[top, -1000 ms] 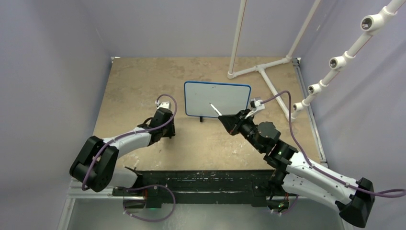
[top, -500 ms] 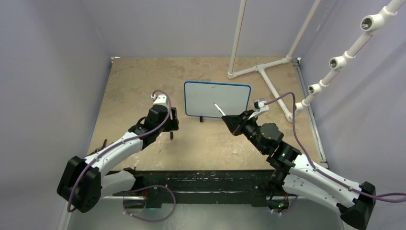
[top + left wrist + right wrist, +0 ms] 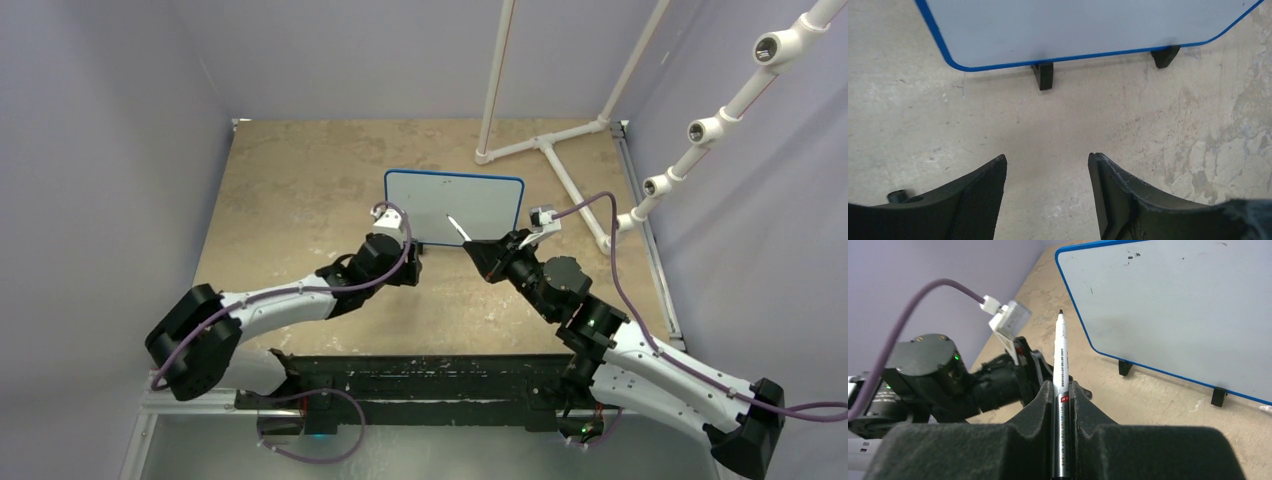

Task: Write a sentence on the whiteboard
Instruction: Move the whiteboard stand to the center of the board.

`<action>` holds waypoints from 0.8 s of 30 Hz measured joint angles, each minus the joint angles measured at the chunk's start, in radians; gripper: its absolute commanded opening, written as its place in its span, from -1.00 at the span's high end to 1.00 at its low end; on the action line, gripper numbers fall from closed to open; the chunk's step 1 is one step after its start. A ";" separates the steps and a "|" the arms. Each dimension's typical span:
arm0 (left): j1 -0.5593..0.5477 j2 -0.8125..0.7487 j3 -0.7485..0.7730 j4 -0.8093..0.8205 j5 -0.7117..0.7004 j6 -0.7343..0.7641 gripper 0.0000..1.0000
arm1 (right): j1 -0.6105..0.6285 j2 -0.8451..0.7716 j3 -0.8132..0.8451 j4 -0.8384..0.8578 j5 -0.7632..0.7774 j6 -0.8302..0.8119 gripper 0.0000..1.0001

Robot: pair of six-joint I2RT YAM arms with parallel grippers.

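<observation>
The whiteboard [image 3: 455, 207] stands upright on two black feet mid-table; it is also in the left wrist view [image 3: 1073, 25] and the right wrist view [image 3: 1173, 305]. Its face is blank apart from a few tiny dark specks near the top edge; no sentence shows. My right gripper [image 3: 484, 256] [image 3: 1061, 385] is shut on a white marker [image 3: 458, 229] [image 3: 1060, 355]. The uncapped tip points at the board and hangs just short of it. My left gripper [image 3: 411, 263] [image 3: 1046, 159] is open and empty, low over the table just before the board's left foot [image 3: 1043, 76].
A small black cylindrical piece [image 3: 896, 195] lies on the table beside my left finger. A white pipe frame [image 3: 545, 145] stands at the back right, and a pipe rack [image 3: 700, 130] juts in from the right wall. Purple walls enclose the table.
My left arm has swung right, toward the board's lower left corner, and its jaws have opened. My right gripper with the marker shifted slightly right, then held still.
</observation>
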State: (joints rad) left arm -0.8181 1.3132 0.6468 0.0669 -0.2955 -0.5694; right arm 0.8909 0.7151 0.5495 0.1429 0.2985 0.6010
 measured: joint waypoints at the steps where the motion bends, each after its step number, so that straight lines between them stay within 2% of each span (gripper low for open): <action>1: -0.013 0.025 0.003 0.013 -0.008 -0.006 -0.19 | 0.000 0.001 0.000 0.000 0.000 0.000 1.00; 5: -0.055 0.134 0.025 0.066 -0.045 -0.021 -0.11 | 0.000 0.012 -0.001 0.008 0.000 0.000 1.00; 14: -0.076 0.283 0.069 0.201 -0.130 -0.034 0.07 | 0.000 0.031 -0.006 0.027 -0.001 0.002 1.00; 20: -0.079 0.366 0.071 0.272 -0.208 -0.039 0.32 | 0.000 0.031 -0.017 0.038 -0.001 0.005 1.00; 24: -0.079 0.414 0.078 0.300 -0.241 -0.035 0.33 | 0.000 0.031 -0.017 0.042 -0.002 0.005 1.00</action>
State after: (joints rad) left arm -0.8970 1.7267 0.7250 0.3672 -0.5369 -0.6044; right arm 0.8909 0.7464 0.5323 0.1844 0.2966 0.6064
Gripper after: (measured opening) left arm 0.336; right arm 0.126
